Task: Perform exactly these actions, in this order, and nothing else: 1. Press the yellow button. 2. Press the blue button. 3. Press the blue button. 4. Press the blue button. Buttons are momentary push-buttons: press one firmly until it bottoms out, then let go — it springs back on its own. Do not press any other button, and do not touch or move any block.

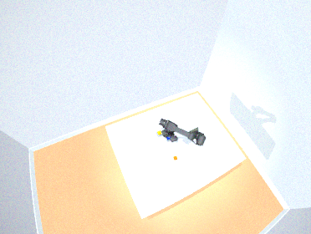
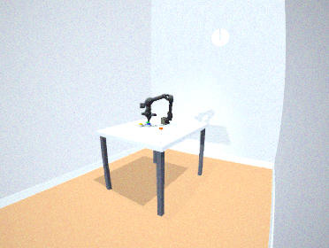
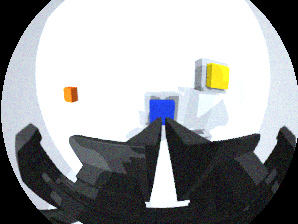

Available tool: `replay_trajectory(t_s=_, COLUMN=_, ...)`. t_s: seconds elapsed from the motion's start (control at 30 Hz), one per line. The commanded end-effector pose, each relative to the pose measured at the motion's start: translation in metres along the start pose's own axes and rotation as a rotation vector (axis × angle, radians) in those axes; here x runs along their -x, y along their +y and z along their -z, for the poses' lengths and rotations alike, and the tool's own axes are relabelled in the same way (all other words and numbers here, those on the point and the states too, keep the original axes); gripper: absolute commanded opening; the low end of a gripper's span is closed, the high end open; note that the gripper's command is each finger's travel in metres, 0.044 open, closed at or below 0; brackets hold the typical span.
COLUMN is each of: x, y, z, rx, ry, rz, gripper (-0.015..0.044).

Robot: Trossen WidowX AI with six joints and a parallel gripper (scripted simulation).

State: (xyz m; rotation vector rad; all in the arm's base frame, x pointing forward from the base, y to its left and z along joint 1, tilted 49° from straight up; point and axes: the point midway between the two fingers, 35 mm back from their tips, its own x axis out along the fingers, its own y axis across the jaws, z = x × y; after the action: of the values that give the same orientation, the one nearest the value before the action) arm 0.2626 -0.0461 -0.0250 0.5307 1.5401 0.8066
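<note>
Where the white counter (image 2: 177,137) stands on dark legs in a pale-walled room with an orange floor (image 2: 212,213), I see my arm (image 1: 184,133) bent over a cluster of small coloured things near the counter's middle. From the wrist view, the blue button (image 3: 161,110) is a square blue cap on a pale base, straight ahead of the fingertips. The yellow button (image 3: 217,75) sits beyond it to the right, on its own pale base. An orange block (image 3: 71,94) lies well apart to the left. My hand (image 3: 164,137) is drawn together, only a thin wedge of light between the fingers, gripping nothing; its tip points at the blue button, though I cannot tell whether it touches.
</note>
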Motion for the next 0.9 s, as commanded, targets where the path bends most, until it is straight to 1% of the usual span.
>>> replay_trajectory(t_s=0.0, x=0.007, y=0.003, z=-0.001, rx=0.005, ry=0.003, rz=0.004, gripper=0.0046)
replay_trajectory(t_s=0.07, x=0.016, y=0.022, z=-0.009, rx=-0.009, ry=-0.012, rz=0.015, gripper=0.0099)
replay_trajectory(t_s=0.23, x=0.042, y=0.100, z=-0.027, rx=-0.055, ry=-0.070, rz=0.035, gripper=0.0230)
replay_trajectory(t_s=0.43, x=0.059, y=0.192, z=-0.022, rx=-0.094, ry=-0.128, rz=0.020, gripper=0.0387)
replay_trajectory(t_s=0.47, x=0.061, y=0.207, z=-0.018, rx=-0.100, ry=-0.136, rz=0.014, gripper=0.0400)
replay_trajectory(t_s=0.63, x=0.067, y=0.274, z=0.009, rx=-0.123, ry=-0.168, rz=-0.026, gripper=0.0400)
replay_trajectory(t_s=0.87, x=0.067, y=0.279, z=0.012, rx=-0.125, ry=-0.170, rz=-0.030, gripper=0.0400)
